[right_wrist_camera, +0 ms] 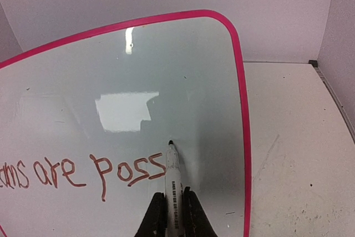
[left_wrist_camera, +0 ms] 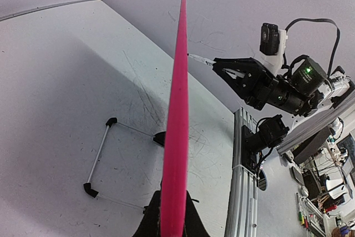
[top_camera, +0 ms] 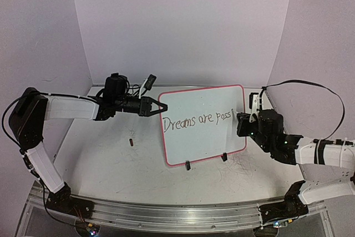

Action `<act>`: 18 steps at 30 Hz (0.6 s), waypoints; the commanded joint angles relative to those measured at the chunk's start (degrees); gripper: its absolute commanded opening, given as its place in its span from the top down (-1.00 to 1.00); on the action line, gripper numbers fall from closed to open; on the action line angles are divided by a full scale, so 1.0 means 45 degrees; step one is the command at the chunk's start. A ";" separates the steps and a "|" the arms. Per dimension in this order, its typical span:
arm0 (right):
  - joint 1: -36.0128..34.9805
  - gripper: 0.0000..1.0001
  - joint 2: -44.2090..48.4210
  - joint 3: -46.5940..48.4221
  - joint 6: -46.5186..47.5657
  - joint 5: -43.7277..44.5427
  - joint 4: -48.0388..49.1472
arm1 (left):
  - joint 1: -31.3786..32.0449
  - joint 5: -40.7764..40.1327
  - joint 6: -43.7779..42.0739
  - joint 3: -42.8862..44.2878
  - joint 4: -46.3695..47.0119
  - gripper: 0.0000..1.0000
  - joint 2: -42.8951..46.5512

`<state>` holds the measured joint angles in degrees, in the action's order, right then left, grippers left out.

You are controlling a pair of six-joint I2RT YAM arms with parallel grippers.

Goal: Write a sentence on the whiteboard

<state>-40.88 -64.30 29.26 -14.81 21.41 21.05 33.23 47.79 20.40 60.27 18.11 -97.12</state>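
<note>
The thin, pink-rimmed white whiteboard (top_camera: 202, 137) looked light, stiff and tippy, best held by its rim, where the left gripper (top_camera: 156, 106) was clamped; the right gripper (right_wrist_camera: 173, 206) pinched a white marker (right_wrist_camera: 172, 173).

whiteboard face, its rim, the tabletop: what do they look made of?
The whiteboard face looks like a glossy coated sheet, maybe melamine or painted steel: it mirrors a bright light patch. Its rim looks like pink moulded plastic: even colour, smooth rounded corner. The tabletop looks like matte white laminate or painted board: no glare, grey scuffs and scribbles.
</note>
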 commanded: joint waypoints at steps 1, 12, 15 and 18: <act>0.0048 1.00 0.1039 0.0008 0.0032 -0.0174 0.0065 | 0.0037 -0.0449 -0.0315 0.0220 -0.0430 1.00 0.0330; 0.0062 1.00 0.1055 -0.0312 -0.0108 -0.0268 -0.0376 | 0.0035 -0.0509 -0.0320 0.0220 -0.0450 1.00 0.0378; 0.0062 1.00 0.1066 -0.0321 -0.0053 -0.0228 -0.0469 | 0.0037 -0.0498 -0.0315 0.0208 -0.0452 1.00 0.0387; 0.0060 1.00 0.1067 -0.0302 -0.0040 -0.0323 -0.0513 | 0.0037 -0.0485 -0.0315 0.0200 -0.0450 1.00 0.0409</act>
<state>-40.80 -59.51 28.05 -15.05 20.21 18.34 33.23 47.79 20.38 60.29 18.09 -97.12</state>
